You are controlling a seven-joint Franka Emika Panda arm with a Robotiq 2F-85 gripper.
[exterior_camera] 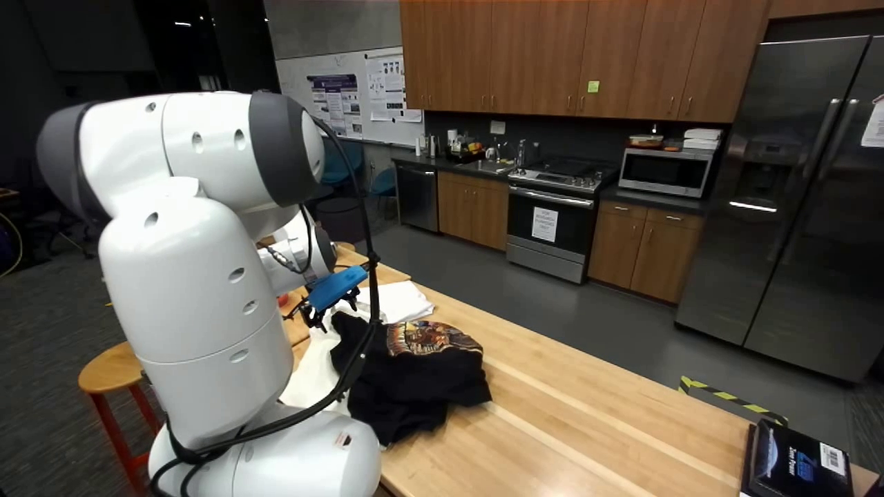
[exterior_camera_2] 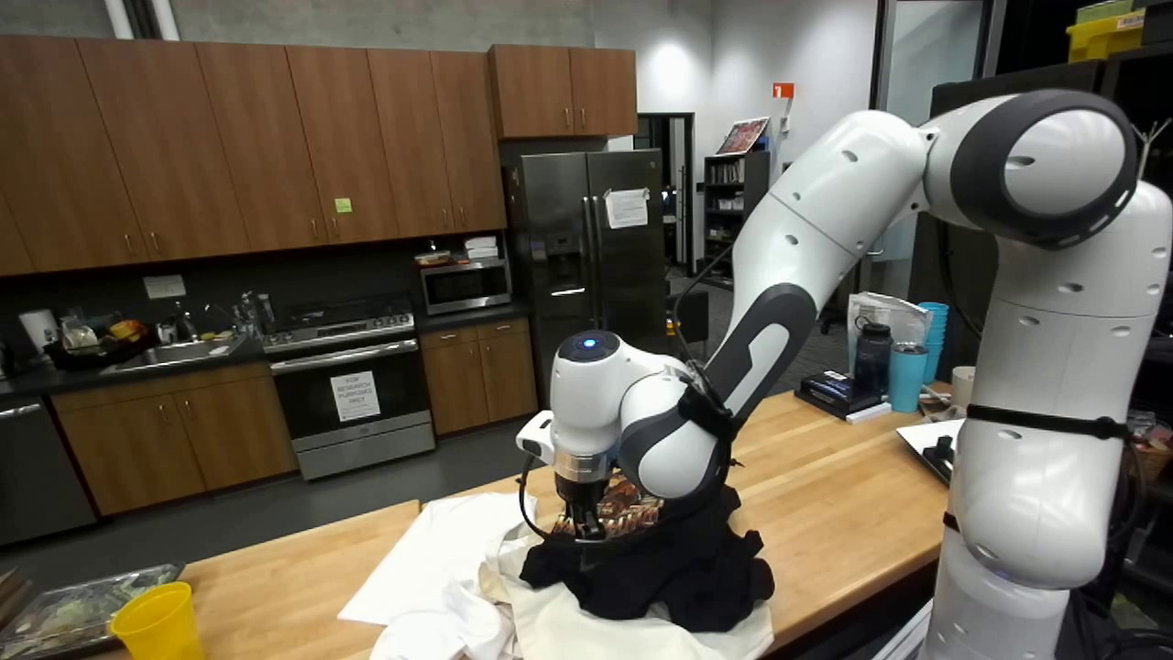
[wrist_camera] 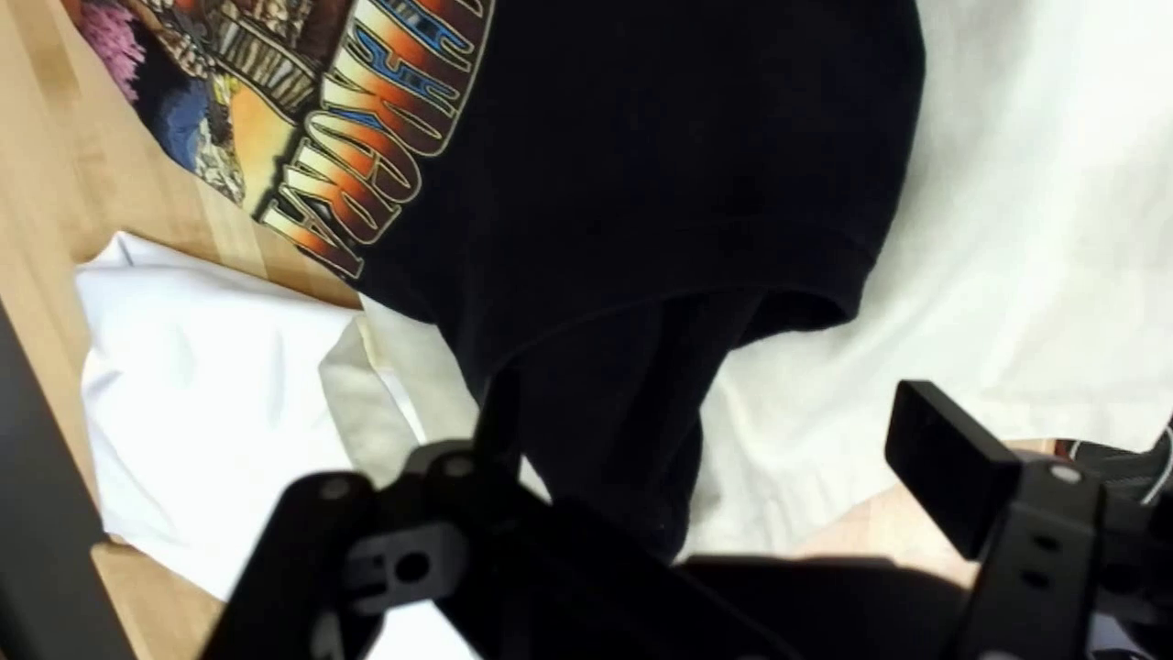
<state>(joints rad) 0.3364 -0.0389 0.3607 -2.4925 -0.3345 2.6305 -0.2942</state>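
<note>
In the wrist view, the top edge cuts off the black shirt (wrist_camera: 696,156) and its bright print (wrist_camera: 389,119), and the dark jaws hide part of its low end. The jaws look blurry there. The right edge cuts off the cream cloth (wrist_camera: 1035,229) and a dark thing (wrist_camera: 1111,472) that I can't name. In an exterior view, the big white arm (exterior_camera: 200,276) covers part of the tabletop (exterior_camera: 587,407). The posters (exterior_camera: 336,100) are too tiny to read, and the black box (exterior_camera: 801,459) and the fridge (exterior_camera: 780,235) run off the edge. In an exterior view, the bottom edge chops off the yellow cup (exterior_camera_2: 163,628) and the white cloth (exterior_camera_2: 449,550).
</note>
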